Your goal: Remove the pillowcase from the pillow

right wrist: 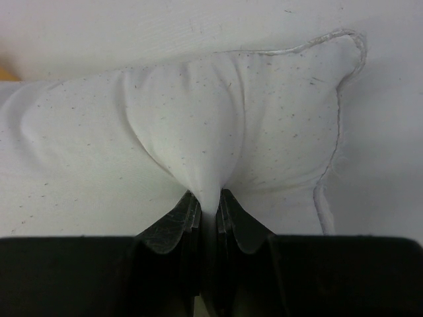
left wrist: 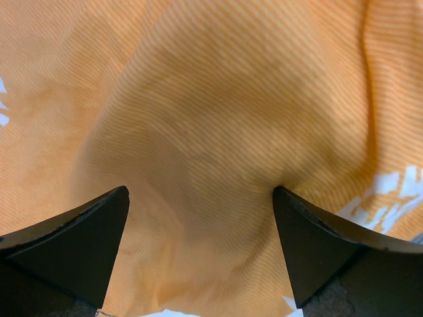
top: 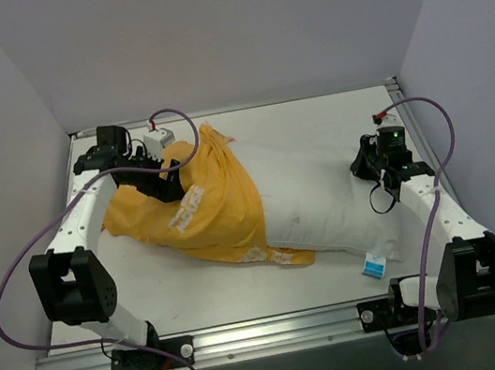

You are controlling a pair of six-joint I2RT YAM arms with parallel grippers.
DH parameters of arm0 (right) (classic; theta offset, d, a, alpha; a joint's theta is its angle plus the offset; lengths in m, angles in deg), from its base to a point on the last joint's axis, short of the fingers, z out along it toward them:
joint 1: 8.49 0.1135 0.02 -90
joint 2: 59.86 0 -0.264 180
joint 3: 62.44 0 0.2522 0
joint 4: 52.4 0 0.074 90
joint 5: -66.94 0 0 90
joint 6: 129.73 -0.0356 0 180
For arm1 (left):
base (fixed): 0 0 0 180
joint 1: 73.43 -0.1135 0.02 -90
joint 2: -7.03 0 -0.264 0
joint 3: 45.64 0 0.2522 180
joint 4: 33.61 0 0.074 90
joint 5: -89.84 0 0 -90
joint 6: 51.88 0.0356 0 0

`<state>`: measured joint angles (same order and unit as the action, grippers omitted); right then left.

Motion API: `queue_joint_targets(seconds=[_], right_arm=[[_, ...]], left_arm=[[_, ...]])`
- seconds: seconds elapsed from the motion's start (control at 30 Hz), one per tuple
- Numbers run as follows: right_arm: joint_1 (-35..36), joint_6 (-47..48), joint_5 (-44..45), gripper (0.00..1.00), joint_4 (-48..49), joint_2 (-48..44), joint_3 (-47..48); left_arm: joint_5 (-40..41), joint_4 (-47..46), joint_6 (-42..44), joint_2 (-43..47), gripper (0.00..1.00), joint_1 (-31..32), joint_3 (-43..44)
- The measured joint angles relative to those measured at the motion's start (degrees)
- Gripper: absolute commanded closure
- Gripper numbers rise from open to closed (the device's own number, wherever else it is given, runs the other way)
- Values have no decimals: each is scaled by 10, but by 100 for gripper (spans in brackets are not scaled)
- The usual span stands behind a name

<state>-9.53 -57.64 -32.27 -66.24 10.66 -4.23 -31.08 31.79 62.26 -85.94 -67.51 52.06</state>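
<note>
Tightly closed, the right pincer (right wrist: 206,198) nips a fold of the pillow (right wrist: 198,112), the white cloth puckering up from between its two fingers close to a piped corner. Across the desk (top: 313,122), the left pincer (left wrist: 200,193) stands with its jaws wide apart over the pillowcase (left wrist: 218,99), gripping nothing. Orange fabric swells between its black fingertips, and a crease runs to the tip of one of them. Scraps of white lettering show at the edges of that wrist view.

Seen from above, the pillow lies slantwise on the desk, its far-left end inside the pillowcase and its near-right end bare. The pillowcase is bunched over the left part of the pillow and spills onto the desk on the left and along the pillow's near side. A small blue-and-white tag (top: 373,266) sticks out at the pillow's near right corner. The right arm reaches the pillow's right edge, while the left arm bends in over the heap of orange cloth.
</note>
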Motion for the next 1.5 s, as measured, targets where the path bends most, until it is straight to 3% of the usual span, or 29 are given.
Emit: queue_joint_targets(seconds=[0.07, 0.2, 0.23, 0.27, 0.43, 0.57, 0.83, 1.13, 1.5], right_arm=[[0, 0, 0, 100, 0, 0, 0], [0, 0, -1, 100, 0, 0, 0], [0, 0, -2, 100, 0, 0, 0], [0, 0, -2, 100, 0, 0, 0], [0, 0, -2, 100, 0, 1, 1], [0, -1, -12, 100, -1, 5, 7], [-14, -1, -36, 100, -11, 7, 18], [-35, -5, -85, 100, -31, 11, 36], [-35, 0, -102, 100, -66, 17, 63]], left_arm=[[1, -13, -6, -15, 13, 1, 0], [-2, -23, -18, -52, 53, -1, 0], [-5, -24, -19, -56, 91, -1, 0], [-6, -24, -22, -57, 98, -2, 0], [-32, -24, -28, -57, 98, -31, 0], [-71, -12, -28, -51, 98, -86, 1], [-66, 29, -4, -40, 98, -200, 11], [85, 33, 11, -17, 98, -209, 17], [138, 12, 31, 45, 98, -197, 17]])
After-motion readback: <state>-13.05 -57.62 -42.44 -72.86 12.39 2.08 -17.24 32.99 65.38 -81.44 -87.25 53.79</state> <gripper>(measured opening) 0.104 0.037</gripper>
